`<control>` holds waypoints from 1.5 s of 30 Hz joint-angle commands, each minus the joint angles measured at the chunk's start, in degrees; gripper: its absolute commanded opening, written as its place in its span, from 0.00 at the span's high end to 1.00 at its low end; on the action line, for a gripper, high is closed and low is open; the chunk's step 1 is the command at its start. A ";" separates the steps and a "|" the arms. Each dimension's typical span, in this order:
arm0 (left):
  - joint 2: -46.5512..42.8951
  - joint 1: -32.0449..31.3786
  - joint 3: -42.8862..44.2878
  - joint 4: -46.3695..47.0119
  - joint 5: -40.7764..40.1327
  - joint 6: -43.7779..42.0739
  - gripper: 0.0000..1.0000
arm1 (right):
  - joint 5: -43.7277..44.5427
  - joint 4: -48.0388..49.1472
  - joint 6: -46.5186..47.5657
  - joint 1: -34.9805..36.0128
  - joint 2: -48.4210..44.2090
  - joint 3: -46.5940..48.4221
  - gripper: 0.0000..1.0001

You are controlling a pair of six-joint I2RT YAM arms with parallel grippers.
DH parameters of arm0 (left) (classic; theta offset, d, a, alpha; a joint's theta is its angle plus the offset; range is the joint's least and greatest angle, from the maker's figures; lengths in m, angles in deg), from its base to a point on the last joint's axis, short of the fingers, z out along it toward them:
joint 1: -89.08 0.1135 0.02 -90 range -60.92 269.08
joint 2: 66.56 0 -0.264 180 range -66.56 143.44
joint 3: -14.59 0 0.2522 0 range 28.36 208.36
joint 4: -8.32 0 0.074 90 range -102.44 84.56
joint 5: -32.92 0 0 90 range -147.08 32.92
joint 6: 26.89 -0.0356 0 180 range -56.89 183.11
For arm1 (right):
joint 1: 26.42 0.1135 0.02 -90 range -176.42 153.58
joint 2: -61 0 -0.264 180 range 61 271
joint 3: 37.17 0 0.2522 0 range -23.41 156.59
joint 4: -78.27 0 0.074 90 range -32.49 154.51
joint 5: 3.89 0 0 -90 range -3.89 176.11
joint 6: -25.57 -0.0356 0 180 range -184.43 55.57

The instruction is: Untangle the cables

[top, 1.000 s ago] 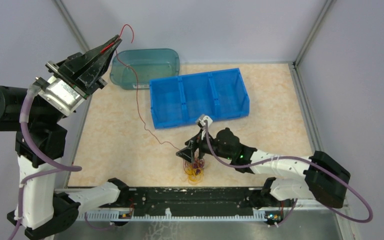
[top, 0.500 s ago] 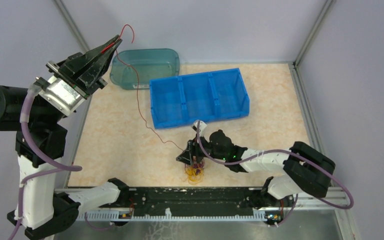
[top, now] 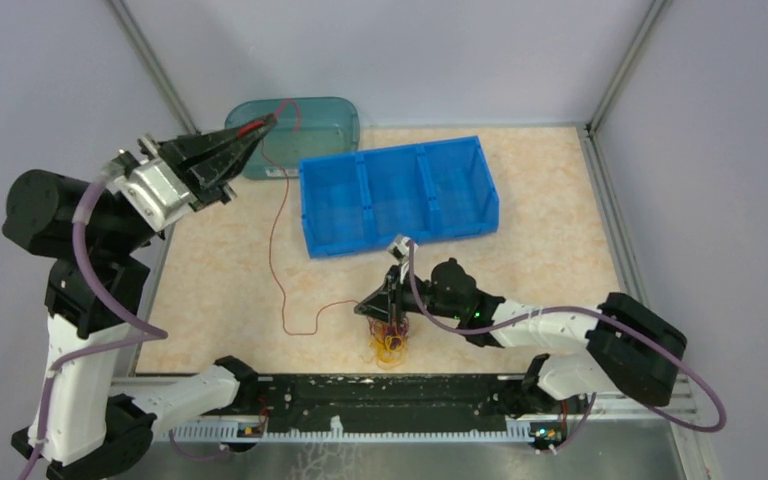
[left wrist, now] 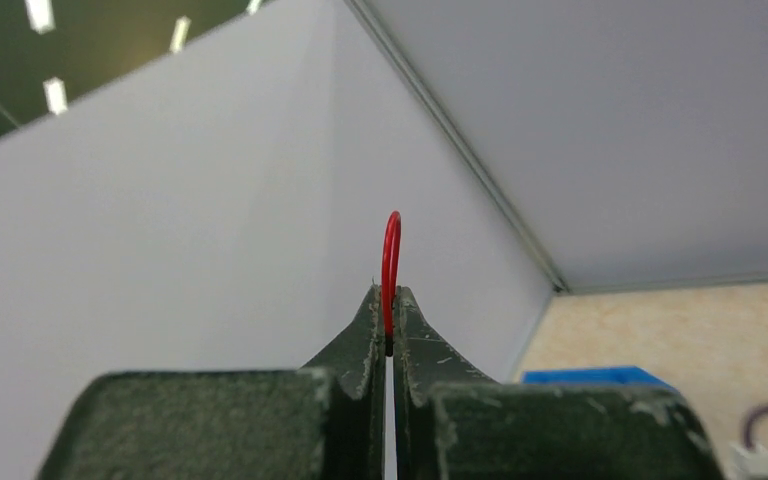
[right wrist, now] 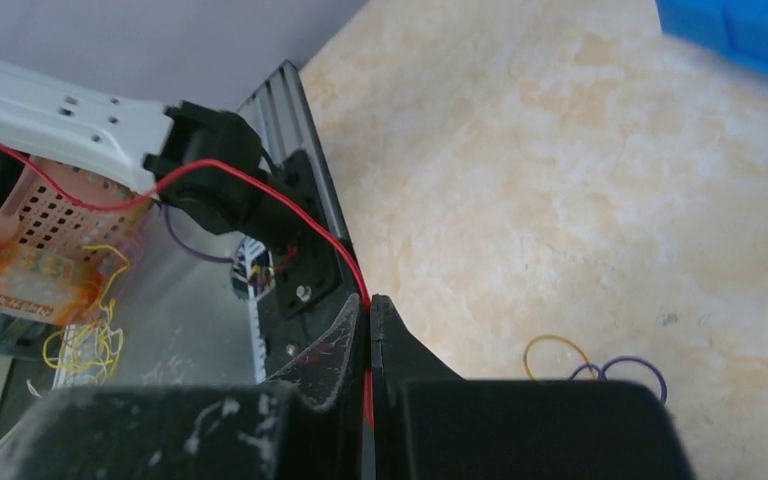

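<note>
The left gripper [top: 256,130] is clamping one end of the thin red cable [top: 271,245] and is holding it raised over the far left corner of the beige marbled counter [top: 210,270]. In the left wrist view its jaws are pressing together on the wire, with a short loop of it projecting past the tips. The right gripper [top: 390,308] is pinching the same cable low near the counter's near edge, just above the small clump of yellow-orange and dark purple cables [top: 392,346].

Judging from this arrangement, the two hold points are isolating the red strand so that it can be drawn clear of the clump. The length between them is hanging slack, curving in the air above the counter.

A blue three-compartment plastic bin [top: 390,152] and a teal translucent tub [top: 325,135] are sitting along the far edge. The raised cable is passing just beside the bin's left wall, where a pull could be snagging.
</note>
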 commanded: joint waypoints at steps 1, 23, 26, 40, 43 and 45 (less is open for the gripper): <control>-2.76 -0.21 -6.96 -6.45 5.61 11.00 0.98 | 1.53 -1.72 5.55 -0.33 -7.98 7.77 1.00; -9.37 -0.20 -37.05 -16.89 20.35 21.72 0.84 | 8.39 -1.13 9.80 -0.32 -14.23 12.77 1.00; -8.57 -0.20 -37.06 -18.83 21.18 21.66 0.80 | 8.81 -1.46 10.20 -0.34 -13.77 13.10 1.00; -8.20 -0.20 -43.34 -17.97 18.21 24.11 0.45 | 8.00 -2.13 10.62 -0.34 -12.06 13.99 1.00; -7.82 -0.20 -43.51 -18.54 18.89 23.79 0.41 | 7.84 -2.14 10.62 -0.32 -12.01 13.93 1.00; -7.85 -0.20 -43.80 -18.72 18.96 23.15 0.41 | 7.43 -2.05 10.57 -0.34 -12.00 13.72 1.00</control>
